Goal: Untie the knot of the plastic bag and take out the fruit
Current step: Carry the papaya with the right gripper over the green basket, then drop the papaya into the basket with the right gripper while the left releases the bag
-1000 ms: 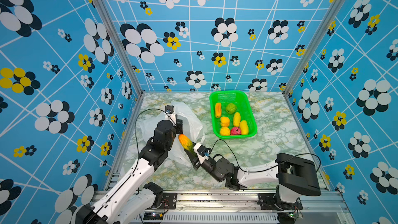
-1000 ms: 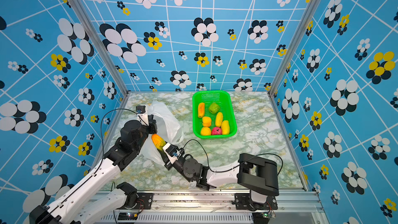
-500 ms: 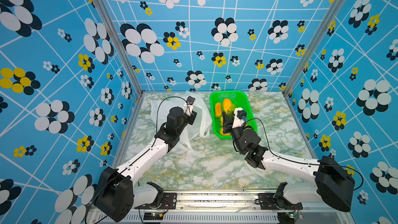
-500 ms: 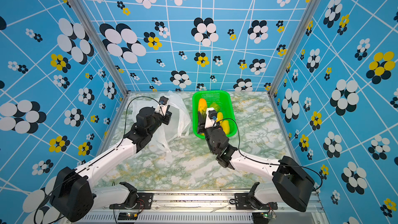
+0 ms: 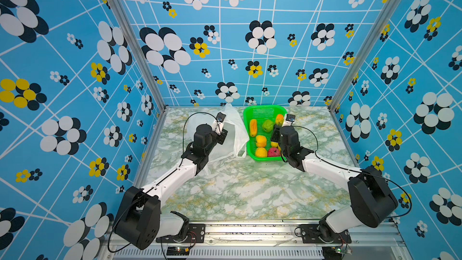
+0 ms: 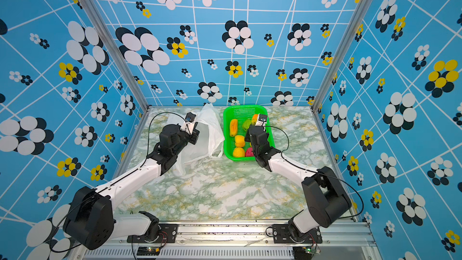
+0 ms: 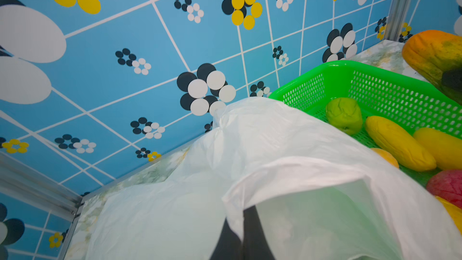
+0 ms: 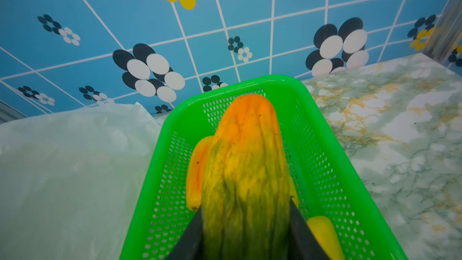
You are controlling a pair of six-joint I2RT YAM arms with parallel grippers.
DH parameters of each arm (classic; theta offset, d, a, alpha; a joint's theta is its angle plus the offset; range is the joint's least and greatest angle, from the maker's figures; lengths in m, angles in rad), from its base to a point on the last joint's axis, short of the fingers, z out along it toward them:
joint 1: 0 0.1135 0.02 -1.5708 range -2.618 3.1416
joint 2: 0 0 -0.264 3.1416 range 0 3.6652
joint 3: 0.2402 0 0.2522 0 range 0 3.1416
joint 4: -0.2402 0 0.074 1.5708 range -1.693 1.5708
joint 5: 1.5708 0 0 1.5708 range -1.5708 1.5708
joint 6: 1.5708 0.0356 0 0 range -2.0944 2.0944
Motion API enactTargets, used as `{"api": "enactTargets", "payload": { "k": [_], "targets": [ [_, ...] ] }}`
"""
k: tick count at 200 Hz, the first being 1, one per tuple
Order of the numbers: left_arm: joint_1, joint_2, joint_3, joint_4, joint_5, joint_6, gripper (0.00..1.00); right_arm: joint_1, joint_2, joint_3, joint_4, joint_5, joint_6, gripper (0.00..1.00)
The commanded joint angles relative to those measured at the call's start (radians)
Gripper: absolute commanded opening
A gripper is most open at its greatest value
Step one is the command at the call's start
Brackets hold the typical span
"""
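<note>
The white plastic bag (image 5: 236, 131) (image 6: 211, 131) lies crumpled left of the green basket, and in the left wrist view the plastic bag (image 7: 275, 146) fills the foreground. My left gripper (image 7: 243, 218) (image 5: 223, 134) is shut on a folded edge of its film. A puckered twist (image 7: 220, 124) shows at the bag's far end; I cannot tell whether it is the knot. My right gripper (image 8: 246, 203) (image 5: 277, 127) is shut on an oblong orange-and-green fruit (image 8: 247, 158) (image 6: 255, 118), held over the basket's far end. Several fruits lie in the basket: a yellow-orange one (image 5: 253, 127), a green one (image 5: 268, 125), a red one (image 5: 273, 151).
The green perforated basket (image 5: 265, 108) (image 8: 237, 83) (image 7: 375, 71) stands at the back middle of the marble table, its left wall touching the bag. Blue flowered walls close in the back and both sides. Bare marble (image 5: 237, 191) stretches in front of both arms.
My right gripper carried the orange-and-green fruit from the front left by the bag to above the basket. My left gripper moved toward the back, still holding the bag.
</note>
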Motion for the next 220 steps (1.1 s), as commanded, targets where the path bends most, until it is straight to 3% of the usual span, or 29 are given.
{"api": "enactTargets", "payload": {
  "k": [1,39,90,119,133,134,136,139,183,220],
  "targets": [
    [0.007,0.023,0.003,-0.040,-0.062,-0.027,0.00,-0.041,0.075,0.094,-0.148,-0.074,0.037,0.30],
    [0.008,0.021,-0.006,-0.049,-0.027,-0.035,0.00,-0.087,0.185,0.180,-0.209,-0.126,0.049,0.32],
    [0.008,-0.036,-0.027,-0.068,0.064,-0.061,0.47,-0.144,0.288,0.262,-0.293,-0.168,0.070,0.35],
    [0.008,-0.093,-0.043,-0.082,0.110,-0.083,0.57,-0.157,0.325,0.291,-0.316,-0.172,0.070,0.35],
    [0.007,-0.124,-0.051,-0.089,0.111,-0.099,0.75,-0.160,0.337,0.301,-0.325,-0.169,0.070,0.37],
    [0.007,-0.127,-0.051,-0.090,0.111,-0.101,0.77,-0.160,0.338,0.302,-0.326,-0.168,0.069,0.37],
    [0.007,-0.130,-0.052,-0.091,0.113,-0.102,0.93,-0.160,0.340,0.304,-0.328,-0.167,0.069,0.38],
    [0.007,-0.137,-0.053,-0.094,0.115,-0.106,1.00,-0.162,0.341,0.306,-0.330,-0.164,0.070,0.38],
    [0.005,-0.278,-0.077,-0.167,0.219,-0.157,0.99,-0.166,0.371,0.336,-0.364,-0.133,0.063,0.58],
    [0.003,-0.504,-0.220,-0.050,0.262,-0.237,0.99,-0.168,0.376,0.350,-0.391,-0.108,0.063,0.60]
  ]
}}
